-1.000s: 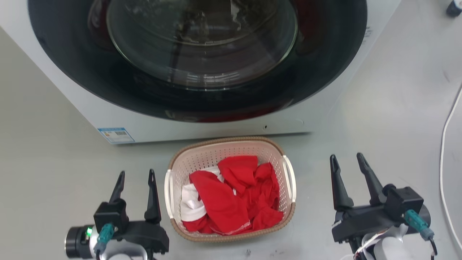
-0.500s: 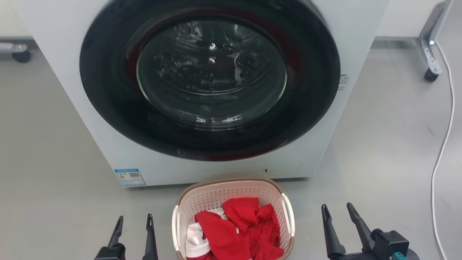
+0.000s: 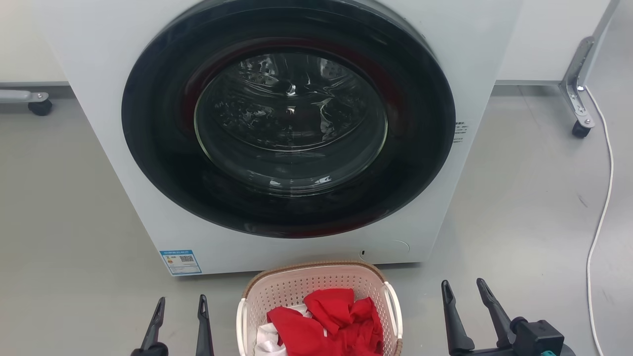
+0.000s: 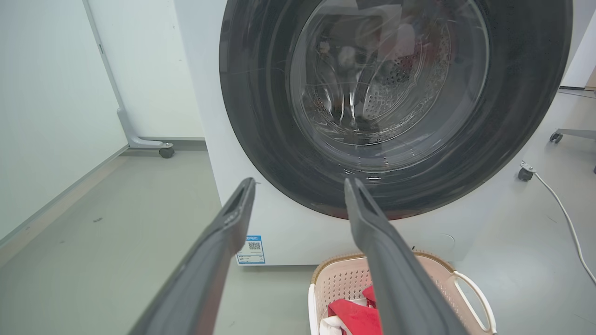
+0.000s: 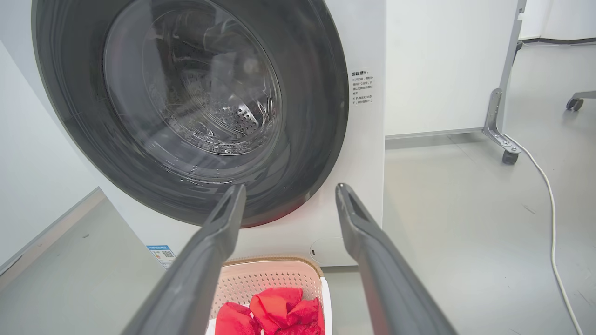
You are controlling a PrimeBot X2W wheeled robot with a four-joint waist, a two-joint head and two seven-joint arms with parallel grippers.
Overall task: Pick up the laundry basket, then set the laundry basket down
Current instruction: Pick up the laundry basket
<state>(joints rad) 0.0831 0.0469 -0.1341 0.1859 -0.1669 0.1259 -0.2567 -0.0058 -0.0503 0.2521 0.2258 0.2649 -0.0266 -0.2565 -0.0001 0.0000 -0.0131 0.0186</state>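
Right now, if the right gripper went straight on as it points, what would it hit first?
Probably the washing machine, near the bottom of its dark door; the laundry basket sits below where the right gripper aims. Depth unclear.

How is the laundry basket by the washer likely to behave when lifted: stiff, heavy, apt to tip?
The laundry basket probably stays fairly stiff: moulded perforated plastic walls, woven-look rim. Likely light: it holds loose red and white cloth. Lifted by one side handle it would probably tilt and the cloth slide.
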